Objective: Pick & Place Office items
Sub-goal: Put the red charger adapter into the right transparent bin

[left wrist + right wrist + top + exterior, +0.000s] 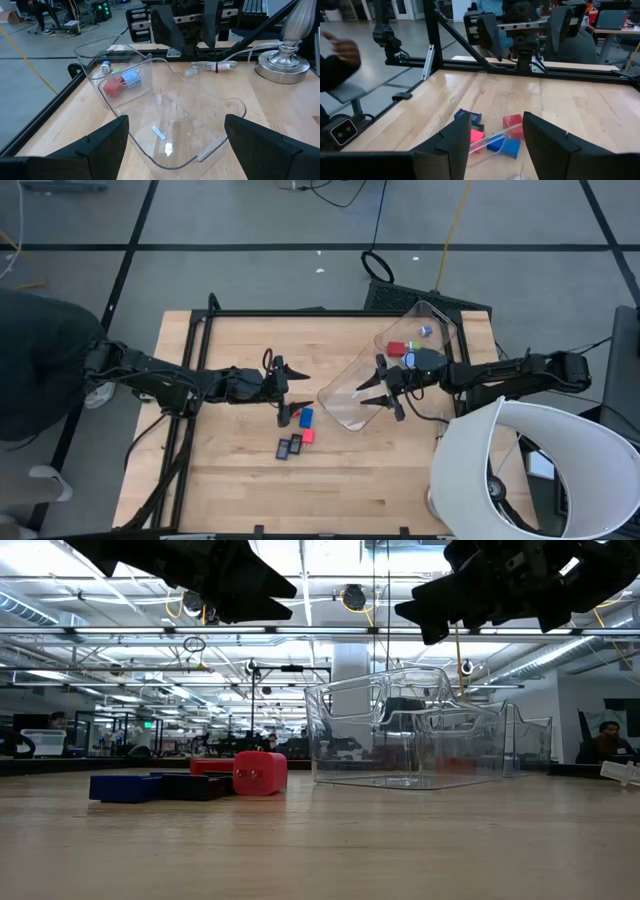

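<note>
While a few office items already sit inside the clear bin (385, 375), we judge the job only partly done. In the high view we see a red block (396, 349), a light-blue piece (412, 359) and a small bluish bit (425, 331) at the bin's far end, the bin lying at an angle on the right half of the tabletop (220, 480). Left outside is a small cluster near the middle of the tabletop: a blue block (306, 417), two red pieces (307, 435) and two dark flat rectangles (290, 447), lying close together. From table height the cluster lies to one side of the bin, clear of its wall. We cannot tell whether any other pieces are hidden.

Our left claw (287, 393) hovers above the tabletop just beside that cluster on its far side, fingers wide apart and holding nothing; its wrist view shows both fingers spread with only the bin beyond them. Our right claw (383, 387) hangs over the bin's near end, close to its rim, fingers partly apart. Its wrist view shows the gap between the fingers with the bin's clear edge running below it, yet we see no item gripped, and we cannot tell whether a finger touches the plastic
</note>
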Robot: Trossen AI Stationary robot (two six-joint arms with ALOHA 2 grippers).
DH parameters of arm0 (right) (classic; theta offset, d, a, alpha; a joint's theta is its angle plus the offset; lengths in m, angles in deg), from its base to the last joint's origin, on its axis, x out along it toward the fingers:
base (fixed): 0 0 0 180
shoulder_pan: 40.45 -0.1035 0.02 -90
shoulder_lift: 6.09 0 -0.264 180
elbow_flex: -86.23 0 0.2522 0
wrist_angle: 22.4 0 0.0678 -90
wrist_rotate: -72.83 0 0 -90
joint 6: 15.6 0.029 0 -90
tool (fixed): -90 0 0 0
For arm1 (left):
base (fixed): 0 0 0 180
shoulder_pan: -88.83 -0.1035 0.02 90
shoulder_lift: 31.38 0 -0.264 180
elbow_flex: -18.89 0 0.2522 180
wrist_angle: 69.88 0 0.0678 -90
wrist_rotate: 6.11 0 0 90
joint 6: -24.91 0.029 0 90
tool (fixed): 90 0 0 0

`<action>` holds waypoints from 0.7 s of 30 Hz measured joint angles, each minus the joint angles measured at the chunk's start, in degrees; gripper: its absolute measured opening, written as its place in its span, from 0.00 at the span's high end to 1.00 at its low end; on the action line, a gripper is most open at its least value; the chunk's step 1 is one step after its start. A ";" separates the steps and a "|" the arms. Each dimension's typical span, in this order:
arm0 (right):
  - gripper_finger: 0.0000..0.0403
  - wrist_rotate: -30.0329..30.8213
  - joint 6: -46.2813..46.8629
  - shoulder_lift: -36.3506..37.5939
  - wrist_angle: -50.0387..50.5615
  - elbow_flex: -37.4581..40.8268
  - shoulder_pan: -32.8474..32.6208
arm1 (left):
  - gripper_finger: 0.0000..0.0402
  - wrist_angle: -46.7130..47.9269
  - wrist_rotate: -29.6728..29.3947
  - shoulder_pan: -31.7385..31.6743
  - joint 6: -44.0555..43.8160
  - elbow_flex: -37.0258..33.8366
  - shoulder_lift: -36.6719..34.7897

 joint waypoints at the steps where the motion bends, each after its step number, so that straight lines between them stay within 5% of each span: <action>1: 0.59 0.02 -0.01 0.00 0.01 0.00 0.00 | 0.17 0.00 0.00 0.02 0.00 0.00 0.00; 13: 0.59 0.29 -0.24 0.02 -0.01 0.00 0.02 | 0.17 -1.69 0.01 0.02 -2.72 0.00 0.02; 21: 0.59 0.31 -0.24 0.02 0.05 0.00 0.07 | 0.17 9.85 4.98 0.68 -13.73 0.00 0.02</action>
